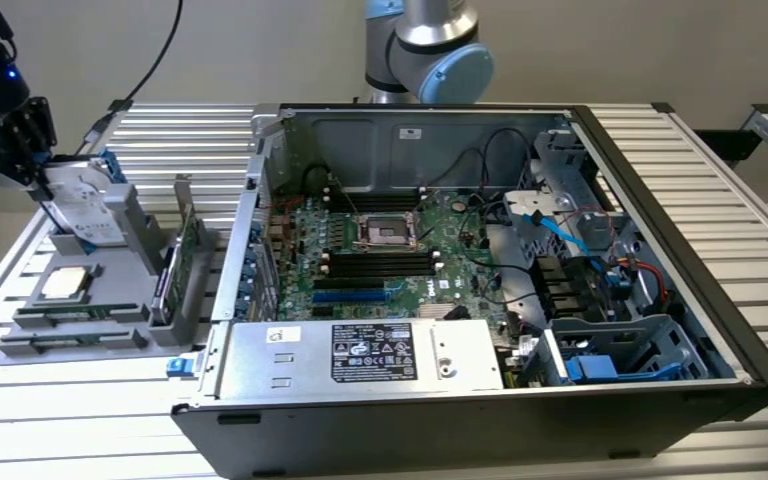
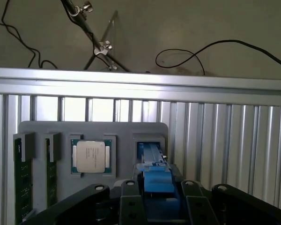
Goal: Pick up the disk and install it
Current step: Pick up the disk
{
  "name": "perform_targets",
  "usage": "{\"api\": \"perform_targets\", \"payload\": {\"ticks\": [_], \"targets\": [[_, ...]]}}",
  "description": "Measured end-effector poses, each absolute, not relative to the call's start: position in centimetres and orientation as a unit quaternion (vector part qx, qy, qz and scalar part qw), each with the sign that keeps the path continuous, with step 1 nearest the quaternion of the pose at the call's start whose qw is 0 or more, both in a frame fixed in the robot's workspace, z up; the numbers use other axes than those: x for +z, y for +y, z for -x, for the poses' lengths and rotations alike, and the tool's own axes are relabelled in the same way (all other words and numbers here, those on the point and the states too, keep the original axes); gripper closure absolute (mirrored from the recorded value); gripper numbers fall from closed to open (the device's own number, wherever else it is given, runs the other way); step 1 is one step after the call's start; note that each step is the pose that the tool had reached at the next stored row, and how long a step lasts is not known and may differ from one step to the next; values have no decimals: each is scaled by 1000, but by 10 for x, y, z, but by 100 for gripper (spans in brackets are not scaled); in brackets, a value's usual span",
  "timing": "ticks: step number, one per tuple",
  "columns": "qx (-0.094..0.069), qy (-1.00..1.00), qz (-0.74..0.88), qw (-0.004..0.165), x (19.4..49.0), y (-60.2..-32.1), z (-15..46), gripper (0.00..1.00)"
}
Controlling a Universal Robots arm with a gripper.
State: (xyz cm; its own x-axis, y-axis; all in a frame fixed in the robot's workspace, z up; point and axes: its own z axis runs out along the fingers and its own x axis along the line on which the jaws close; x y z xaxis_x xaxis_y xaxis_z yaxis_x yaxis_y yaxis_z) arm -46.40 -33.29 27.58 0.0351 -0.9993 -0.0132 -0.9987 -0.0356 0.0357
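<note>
The gripper's (image 2: 158, 199) black jaws stood half-closed, clamping the disk (image 2: 152, 161) by its smooth blue plastic edge. The matte grey tray (image 2: 126, 131) lay just beyond them, with the open slatted table (image 2: 225, 140) alongside.

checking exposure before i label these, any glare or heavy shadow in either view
Exterior view: soft, even light, no hard glare; the computer case is darker inside along the exterior view's right. Wrist view: the table slats wash out pale, while the blue disk and the chip are evenly lit.
</note>
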Motion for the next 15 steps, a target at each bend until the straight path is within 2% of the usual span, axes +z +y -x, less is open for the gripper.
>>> {"api": "perform_targets", "payload": {"ticks": [15], "targets": [[-14, -694, -719, 12, 276, -332, 464, 67]]}}
